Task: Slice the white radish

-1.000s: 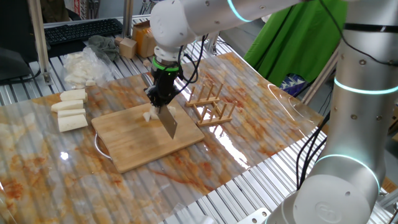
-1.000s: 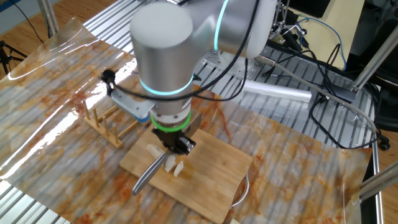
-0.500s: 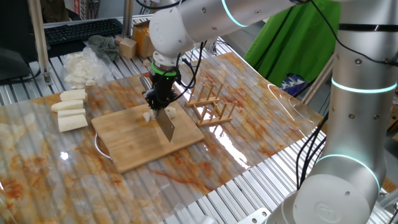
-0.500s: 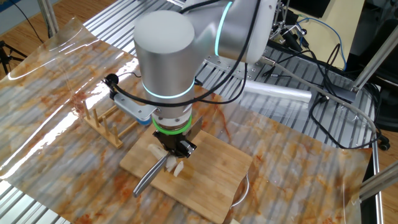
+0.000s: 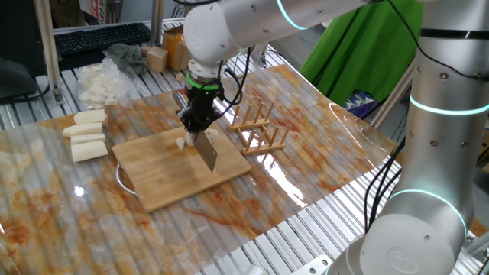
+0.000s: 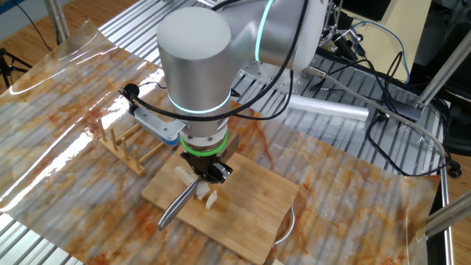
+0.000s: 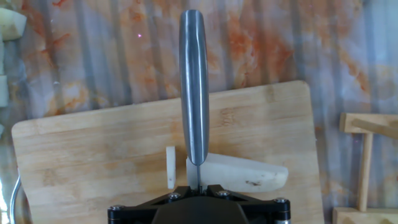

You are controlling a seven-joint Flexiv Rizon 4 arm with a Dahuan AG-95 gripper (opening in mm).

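The white radish (image 7: 239, 172) lies on the wooden cutting board (image 7: 93, 162), its tapered end pointing right in the hand view. One thin slice (image 7: 170, 167) stands just left of it. My gripper (image 7: 198, 186) is shut on a knife (image 7: 194, 93) whose blade runs away from the hand, edge down, along the cut left end of the radish. One fixed view shows the gripper (image 5: 196, 122) above the board (image 5: 179, 176), the knife (image 5: 208, 151) slanting down and the radish (image 5: 183, 141) beside it. In the other fixed view pale radish pieces (image 6: 210, 197) lie under the gripper (image 6: 206, 173).
A wooden rack (image 5: 260, 126) stands just right of the board. Three longer white chunks (image 5: 85, 134) lie left of it. A heap of white scraps on clear plastic (image 5: 95, 80) sits at the back left, with a keyboard (image 5: 99, 37) behind. A metal ring (image 7: 12, 199) pokes out under the board.
The hand with the knife has shifted only slightly over the radish. The radish and its slice have stayed where they were.
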